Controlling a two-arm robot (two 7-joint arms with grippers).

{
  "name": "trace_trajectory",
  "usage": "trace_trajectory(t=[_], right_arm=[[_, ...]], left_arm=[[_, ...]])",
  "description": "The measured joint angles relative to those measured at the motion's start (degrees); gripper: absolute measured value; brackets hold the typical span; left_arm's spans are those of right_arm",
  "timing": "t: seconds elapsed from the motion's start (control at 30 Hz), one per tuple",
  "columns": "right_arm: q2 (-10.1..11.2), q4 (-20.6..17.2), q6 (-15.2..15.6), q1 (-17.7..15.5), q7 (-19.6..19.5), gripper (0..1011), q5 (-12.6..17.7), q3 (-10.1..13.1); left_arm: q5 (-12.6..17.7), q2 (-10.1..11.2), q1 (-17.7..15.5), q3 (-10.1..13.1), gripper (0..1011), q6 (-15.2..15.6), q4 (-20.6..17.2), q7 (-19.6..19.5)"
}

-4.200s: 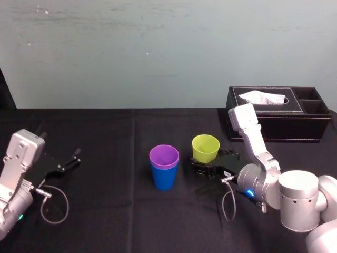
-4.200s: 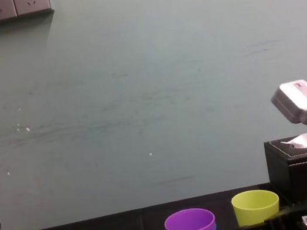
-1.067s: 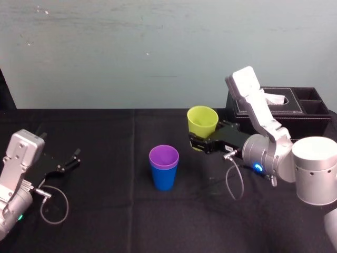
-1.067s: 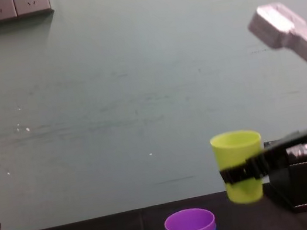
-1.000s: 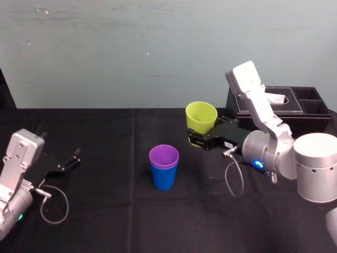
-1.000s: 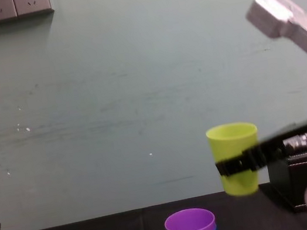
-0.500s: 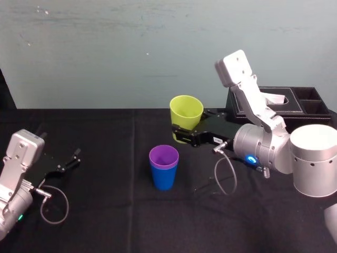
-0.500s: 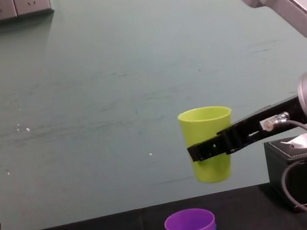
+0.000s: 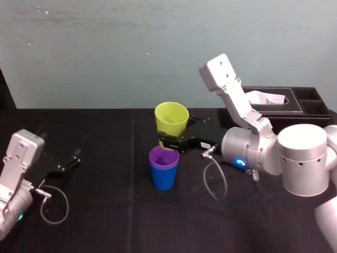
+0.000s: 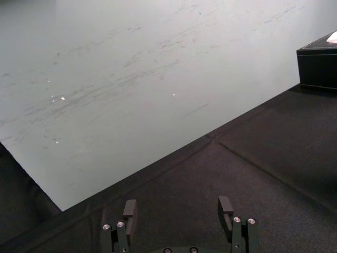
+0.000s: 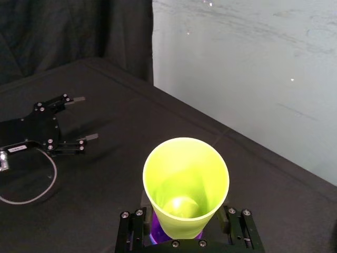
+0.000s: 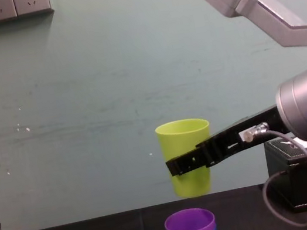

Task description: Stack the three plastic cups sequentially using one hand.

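The right gripper (image 9: 168,140) is reaching in from the robot's right, with the blue ring glowing on its silver-grey wrist. Its long black fingers are clamping the yellow-green cup (image 9: 172,117) from both sides, about halfway down the cup's wall. The cup is hanging upright in the air with its mouth facing up, and nothing is showing inside it. In the chest view its base is sitting just above the rim of the purple cup (image 9: 164,157), apart from it and set a little toward the robot's right. The purple cup is sitting nested in the blue cup (image 9: 164,178), so that just its rim is showing above the blue one. This pair is standing upright near the middle of the black-covered table (image 9: 105,211). In the right wrist view a sliver of purple is peeking out beside the base of the held cup.

The left gripper (image 9: 75,158) is hanging idle above the table at the robot's far left, well apart from the cups, with its fingers spread and gripping nothing. A black tissue box (image 9: 274,113) is standing at the back right of the table, behind the right arm.
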Motion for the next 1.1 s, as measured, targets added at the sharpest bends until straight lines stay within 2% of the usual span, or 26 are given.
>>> trace_trajectory(t=[1.1], right_arm=[[-0.18,5.49,-4.62,0.56,-1.20,712,2.89,-2.74]], left_arm=[[0.00,0.00,0.00,0.00,1000,0.00,0.00,0.00]])
